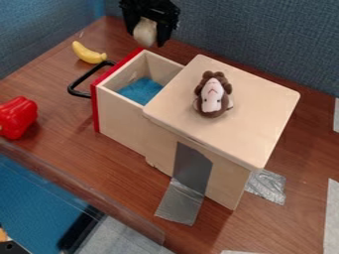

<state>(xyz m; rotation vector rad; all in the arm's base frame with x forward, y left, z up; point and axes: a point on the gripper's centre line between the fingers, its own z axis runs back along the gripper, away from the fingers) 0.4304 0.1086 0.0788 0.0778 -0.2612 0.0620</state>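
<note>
Right now the hand (145, 38) is up high near the back of the table (99, 163); it is pinched narrow around a small pale toy (145, 31), round and fat at the bottom; one black finger is on each side of it, and the toy looks clear of everything below. So this looks like the holding step, with the toy picked up and not set down.

Just below the hand in the view is the wooden drawer (121, 121); it is pulled out, with its top open and a soft blue cloth (140, 91) inside; its red front (95, 111) and black handle (84, 76) are lower and to the left of the hand. A yellow banana (88, 53) lies to the left of the hand, near the handle; a red pepper (18, 116) is much farther down and left. To the right and lower than the hand is the flat box top (255, 99); a brown and pink doll (212, 94) lies on it.

Any move from here calls for a snug pinch and a slow, level swing; the toy has a smooth, round look, so it could slip; going low too soon could bump the drawer's edge.
</note>
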